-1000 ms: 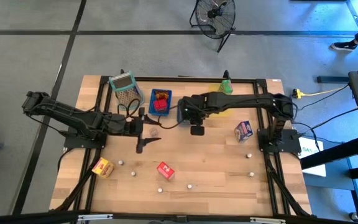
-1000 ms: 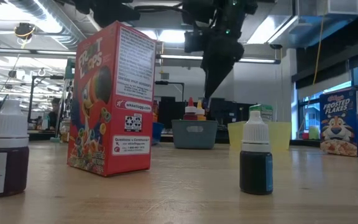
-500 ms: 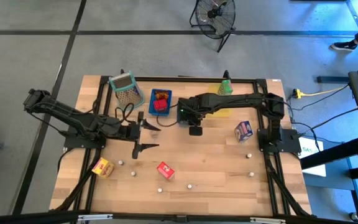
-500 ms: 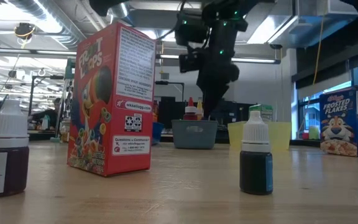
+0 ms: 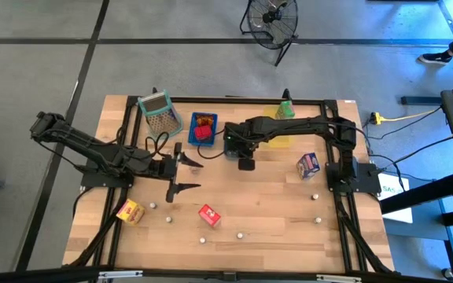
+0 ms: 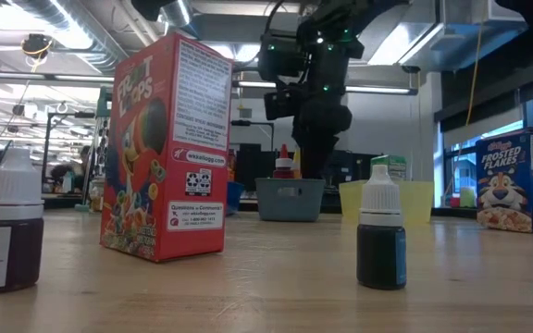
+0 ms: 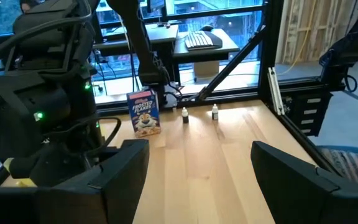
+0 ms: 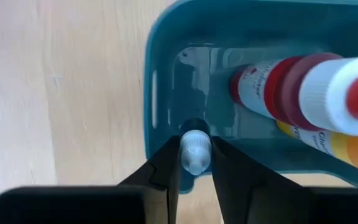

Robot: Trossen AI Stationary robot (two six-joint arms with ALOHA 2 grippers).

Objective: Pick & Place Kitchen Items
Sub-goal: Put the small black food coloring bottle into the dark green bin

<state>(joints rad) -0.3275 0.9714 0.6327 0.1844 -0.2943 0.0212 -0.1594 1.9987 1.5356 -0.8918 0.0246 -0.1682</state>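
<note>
Nearest in the low view, a dark dropper bottle [image 6: 381, 236] and the red cereal carton [image 6: 167, 148] stand upright on the bench [image 6: 276, 287], apparently waiting their turn, with another bottle [image 6: 6, 231] cut off at the frame edge. Farther back, the right gripper [image 8: 195, 163] hangs over the blue tray [image 8: 166, 68], fingers [image 8: 164, 169] pinching a small white-capped bottle [image 8: 195, 151] just inside the tray wall, probably so it can be set down beside the red-and-white ketchup-style bottle [image 8: 291, 84] standing there. Its label and contents are hidden by the cap. The left gripper [image 5: 181, 174] waits beside mid-bench, fingers spread wide and empty. Beyond it stands the Frosted Flakes carton [image 7: 144, 112]; the mesh basket [image 5: 158, 111] and the yellow tray's contents are hard to read.
</note>
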